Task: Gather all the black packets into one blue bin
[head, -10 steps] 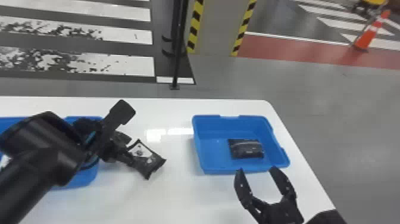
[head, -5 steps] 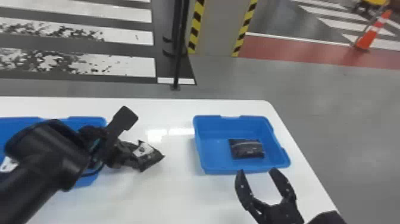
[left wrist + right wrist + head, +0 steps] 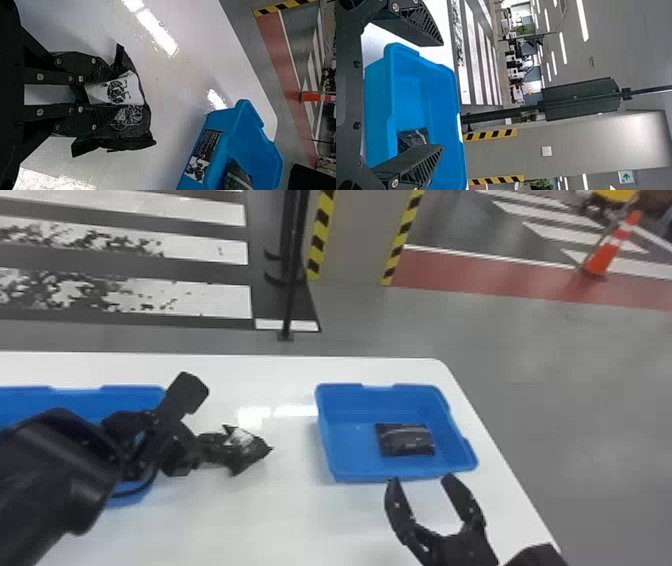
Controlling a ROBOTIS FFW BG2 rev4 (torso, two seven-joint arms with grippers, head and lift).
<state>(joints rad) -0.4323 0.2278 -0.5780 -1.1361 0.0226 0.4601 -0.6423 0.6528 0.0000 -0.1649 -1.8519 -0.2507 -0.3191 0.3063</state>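
Note:
In the head view my left gripper (image 3: 215,447) is shut on a black packet (image 3: 248,450) with a white label, between the two bins. The left wrist view shows the left gripper (image 3: 95,95) pinching this crumpled packet (image 3: 130,126). Another black packet (image 3: 406,440) lies flat inside the right blue bin (image 3: 350,478). My right gripper (image 3: 422,480) stands open by that bin's near edge, nothing between its fingers. In the right wrist view the right gripper (image 3: 442,95) has its fingers wide apart, one partly covering the packet (image 3: 411,139) in the bin.
A second blue bin (image 3: 132,392) stands at the left, partly hidden by my left arm. Both bins rest on a white table (image 3: 250,525), whose right edge runs just beyond the right bin. A thin black pole (image 3: 291,290) rises from the floor behind the table.
My left gripper, holding the packet, has shifted slightly to the right, and the packet has turned in the head view. The right gripper and the right bin have stayed where they were.

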